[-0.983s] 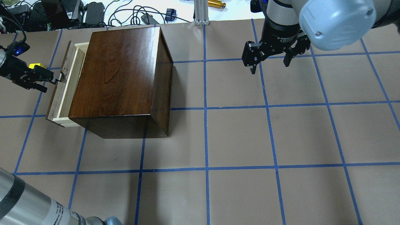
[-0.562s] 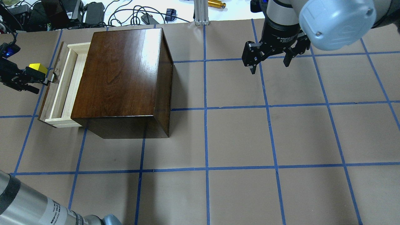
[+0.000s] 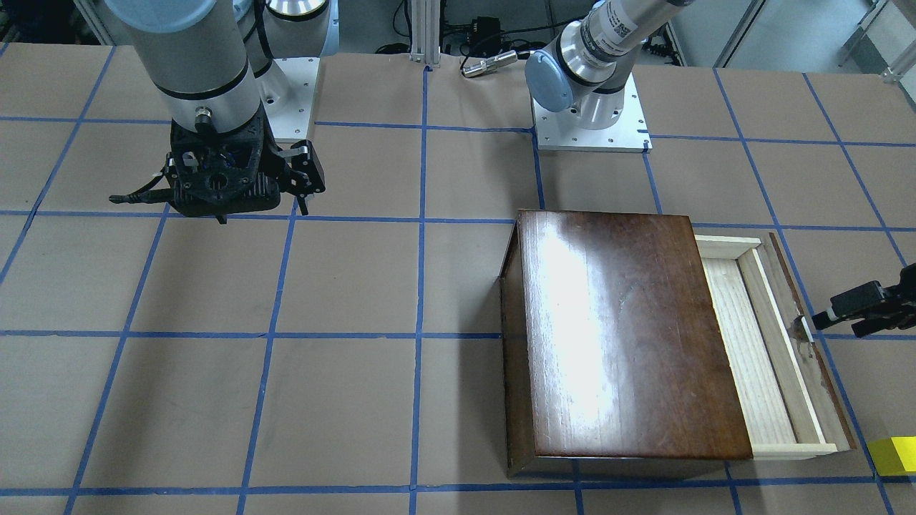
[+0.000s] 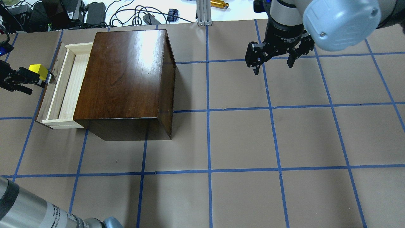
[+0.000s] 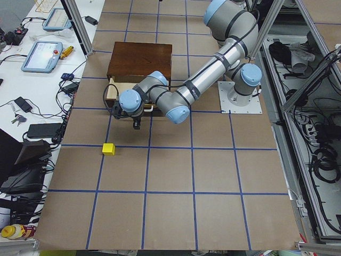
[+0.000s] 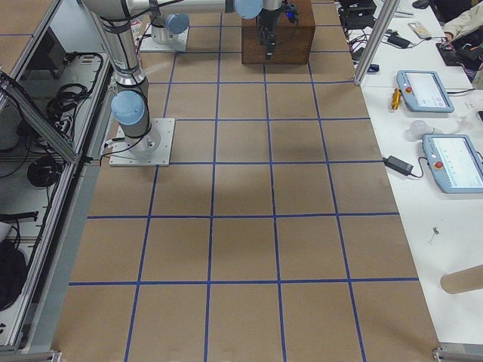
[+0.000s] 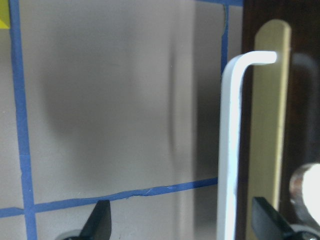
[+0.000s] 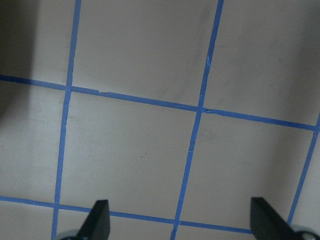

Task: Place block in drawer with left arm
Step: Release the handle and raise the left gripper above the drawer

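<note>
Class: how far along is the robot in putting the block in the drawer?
Done: the drawer stands partly out of the cabinet. In hand: the open left gripper straddles the handle. Left: the block lies on the table, ungripped; it has yet to be picked up and placed inside.

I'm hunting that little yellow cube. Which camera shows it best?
Exterior left: the yellow cube shows whole, unobstructed. Front-facing crops it at the edge; overhead, the left pincer overlaps it; left wrist catches a corner.
</note>
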{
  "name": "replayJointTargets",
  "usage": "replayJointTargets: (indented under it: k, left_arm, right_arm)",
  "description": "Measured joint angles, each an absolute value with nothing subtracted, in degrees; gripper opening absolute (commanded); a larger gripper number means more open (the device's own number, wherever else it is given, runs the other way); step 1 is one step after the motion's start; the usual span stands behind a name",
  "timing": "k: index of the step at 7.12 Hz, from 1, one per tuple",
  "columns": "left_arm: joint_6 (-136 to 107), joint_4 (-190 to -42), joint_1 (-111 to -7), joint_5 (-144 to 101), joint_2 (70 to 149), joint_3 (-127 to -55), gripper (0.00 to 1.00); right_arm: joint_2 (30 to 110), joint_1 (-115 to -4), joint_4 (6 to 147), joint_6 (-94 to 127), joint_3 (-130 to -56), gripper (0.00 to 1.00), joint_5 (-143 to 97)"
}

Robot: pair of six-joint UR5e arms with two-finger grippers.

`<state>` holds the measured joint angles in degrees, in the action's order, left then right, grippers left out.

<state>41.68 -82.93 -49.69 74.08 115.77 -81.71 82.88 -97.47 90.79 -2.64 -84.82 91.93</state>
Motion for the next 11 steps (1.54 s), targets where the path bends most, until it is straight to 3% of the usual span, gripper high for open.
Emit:
replayJointTargets:
  k: [7, 11]
  left_arm:
    - [40.3, -95.6, -50.9, 82.5, 94.7, -84.9, 1.00]
    - [24.4, -95.3, -65.4, 86.0, 89.9, -86.4, 1.00]
  right_arm:
    - [82.9, -97.5, 90.8, -2.7, -84.8, 1.00, 91.9]
    - [82.9, -97.5, 90.8, -2.6, -84.8, 1.00, 91.9]
